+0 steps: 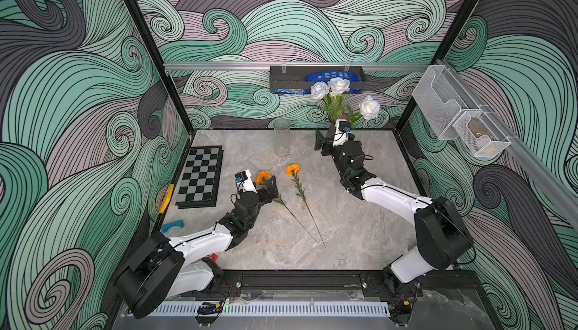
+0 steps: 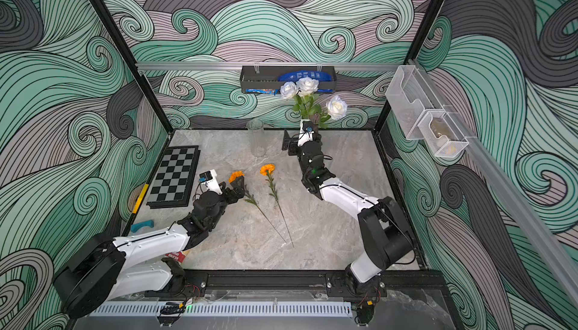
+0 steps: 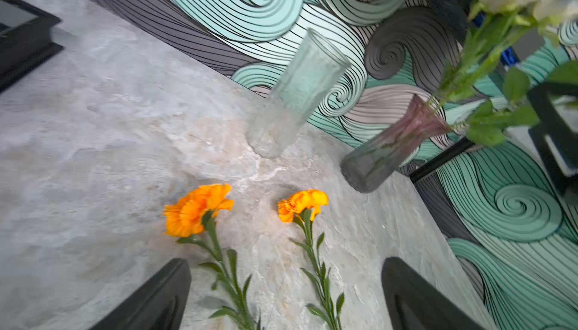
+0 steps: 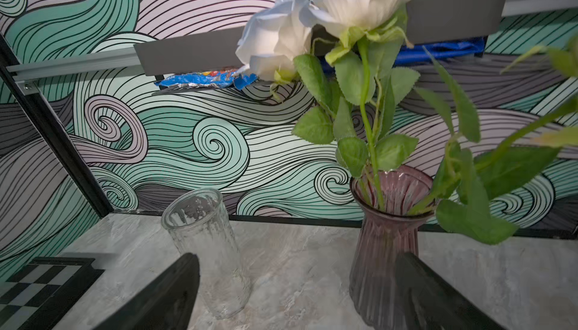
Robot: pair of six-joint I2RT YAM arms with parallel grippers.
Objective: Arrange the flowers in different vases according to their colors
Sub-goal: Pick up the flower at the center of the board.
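Along the back wall, the clear vase (image 1: 281,137) stands empty, open table (image 1: 359,219) around it. The purple vase (image 4: 384,250), holding three white roses (image 1: 338,85), is mostly hidden behind the right gripper (image 4: 298,256) in both top views, jaws spread, gripping nothing. Two orange flowers (image 1: 292,169) lie mid-table; the left gripper (image 3: 286,262), jaws apart, covers one's stem.
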